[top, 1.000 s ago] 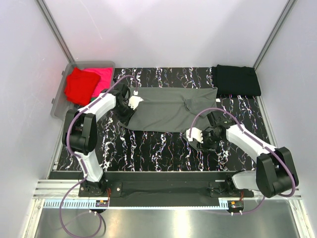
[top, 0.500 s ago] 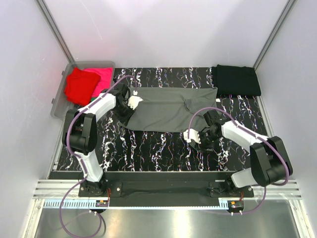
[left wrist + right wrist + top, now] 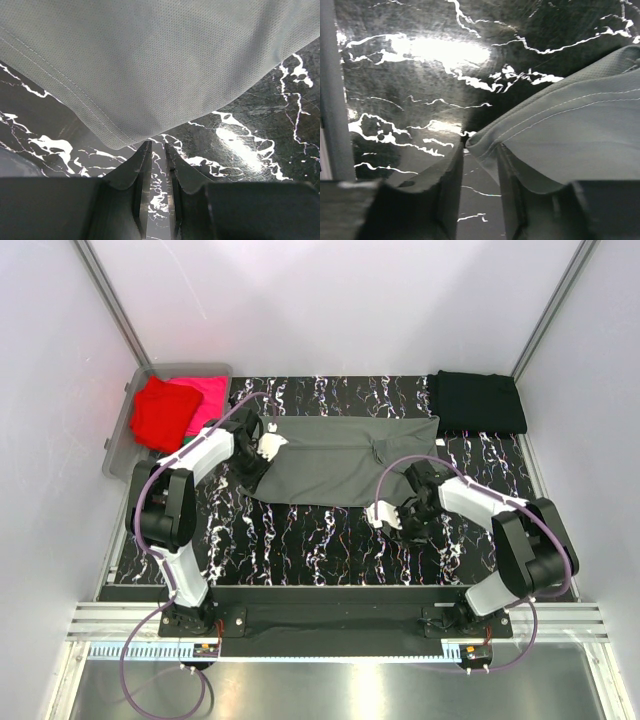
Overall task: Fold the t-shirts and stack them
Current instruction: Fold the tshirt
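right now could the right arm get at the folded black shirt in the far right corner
Probably yes: only bare table separates the black shirt from the right tool, now at a corner of the grey shirt.

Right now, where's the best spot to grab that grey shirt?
Its near right corner, coming in low from the near right. The stitched hem there curls up off the table, so a finger could slide under; the rest of the grey shirt lies flat. The right gripper sits right at that corner.
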{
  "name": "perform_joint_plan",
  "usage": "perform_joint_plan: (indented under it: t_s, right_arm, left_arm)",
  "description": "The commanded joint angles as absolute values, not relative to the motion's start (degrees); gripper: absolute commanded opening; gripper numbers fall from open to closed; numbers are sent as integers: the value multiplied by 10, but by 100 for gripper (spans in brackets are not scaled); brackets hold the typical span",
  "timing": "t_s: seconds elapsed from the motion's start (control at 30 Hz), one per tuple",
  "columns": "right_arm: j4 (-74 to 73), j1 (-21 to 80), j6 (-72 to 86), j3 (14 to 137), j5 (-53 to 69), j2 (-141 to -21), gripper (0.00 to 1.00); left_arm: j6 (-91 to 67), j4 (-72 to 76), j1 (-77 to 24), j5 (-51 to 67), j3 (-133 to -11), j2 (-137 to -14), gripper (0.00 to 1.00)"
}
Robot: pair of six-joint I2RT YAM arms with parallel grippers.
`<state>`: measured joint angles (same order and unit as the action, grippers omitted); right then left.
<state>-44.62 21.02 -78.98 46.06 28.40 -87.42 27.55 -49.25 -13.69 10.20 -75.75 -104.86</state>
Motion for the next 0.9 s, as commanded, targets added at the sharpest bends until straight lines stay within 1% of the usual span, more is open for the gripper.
perform_joint_plan:
  t_s: [0.0,0.03,0.1,0.13,0.17,0.27,0.43,0.6,0.87]
  right_arm:
    - [-440,221,-798,472,270,-903,39]
    - [-440,221,-793,475,269,-910,36]
    - [-440,223,-782,484,265,-915,26]
    - [-440,223,-780,487,262,-915,18]
    - [-441,223,-776,488,259,-915,13]
    - [-446,224,-760,490,251,-908,4]
    - [-444,224,-735,492,250,-898,4]
    - [-444,224,-713,503,243,-899,4]
    - [-443,225,-690,504,236,-896,5]
  left_arm:
    - [287,-489,-137,80,-770,-1021,21]
    - [307,-490,-135,77,-763,-1016,22]
    - [337,-493,-132,74,-735,-988,23]
    - [371,-494,-129,74,-711,-964,25]
    - [389,-495,-127,76,-701,-953,27]
    - [448,-504,-116,83,-670,-925,31]
    - [454,-512,-99,82,-685,-951,30]
    - [450,-512,-87,78,-718,-1014,26]
    - [456,-493,-84,75,-761,-1097,24]
